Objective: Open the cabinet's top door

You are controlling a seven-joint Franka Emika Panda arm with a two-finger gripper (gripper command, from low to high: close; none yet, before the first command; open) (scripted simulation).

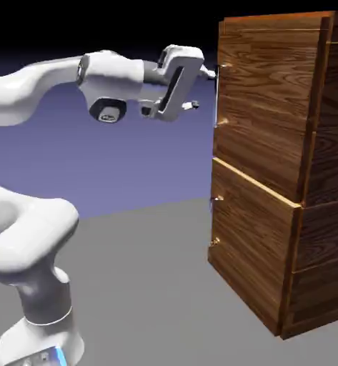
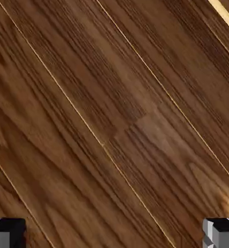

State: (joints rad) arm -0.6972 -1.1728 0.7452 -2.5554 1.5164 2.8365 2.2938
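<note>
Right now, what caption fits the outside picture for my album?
White robot arm holds its open fingers up by the tall wooden cabinet's closed top door.

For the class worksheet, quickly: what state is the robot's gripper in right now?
Gripper: open, its fingertips wide apart, with nothing held between them.

The arm reaches to the exterior view's right, its tool open, 2 fingertips well apart.
</note>
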